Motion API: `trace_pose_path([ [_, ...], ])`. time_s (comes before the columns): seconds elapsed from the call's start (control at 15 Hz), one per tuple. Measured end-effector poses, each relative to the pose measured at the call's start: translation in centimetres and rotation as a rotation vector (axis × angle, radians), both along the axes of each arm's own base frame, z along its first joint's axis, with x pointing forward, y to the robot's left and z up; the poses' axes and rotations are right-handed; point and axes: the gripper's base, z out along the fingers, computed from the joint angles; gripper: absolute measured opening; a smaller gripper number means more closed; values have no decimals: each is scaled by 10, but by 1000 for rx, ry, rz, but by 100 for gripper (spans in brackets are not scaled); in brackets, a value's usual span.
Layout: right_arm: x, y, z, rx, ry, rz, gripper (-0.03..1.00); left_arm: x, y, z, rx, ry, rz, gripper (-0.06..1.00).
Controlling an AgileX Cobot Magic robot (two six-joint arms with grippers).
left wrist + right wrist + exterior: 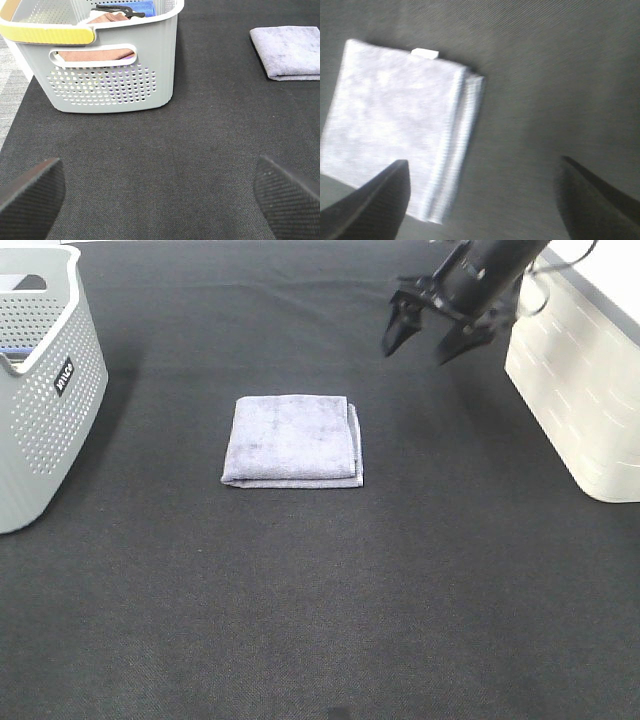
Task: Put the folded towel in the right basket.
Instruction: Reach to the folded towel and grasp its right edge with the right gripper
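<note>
We judge the folded towel (292, 440) soft, light and floppy, best pinched across its stacked edge, nearest the right gripper (420, 350), whose jaws hang spread wide and empty.

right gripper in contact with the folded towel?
Apart. The exterior high view shows the right gripper open near the right basket, with bare black mat between it and the folded towel.

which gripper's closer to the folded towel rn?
Right. The right gripper hovers open just past the folded towel's far right corner; the left gripper is by the left basket, far from the towel.
</note>
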Motion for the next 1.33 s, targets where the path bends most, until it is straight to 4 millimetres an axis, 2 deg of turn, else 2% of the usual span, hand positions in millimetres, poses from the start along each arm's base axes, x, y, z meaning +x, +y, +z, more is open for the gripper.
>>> trace_pose_path([
  [0.33,7,20,-45,178,187,59,74,0,0,0,0,0,0,97],
  [0.47,10,24,-63,203,247,86,74,0,0,0,0,0,0,97],
  [0.73,22,27,-92,210,260,87,74,0,0,0,0,0,0,97],
  [1.0,22,26,-96,196,264,91,74,0,0,0,0,0,0,97],
  [1.2,21,28,-113,221,303,84,74,0,0,0,0,0,0,97],
  [1.33,21,30,-113,229,303,85,74,0,0,0,0,0,0,97],
])
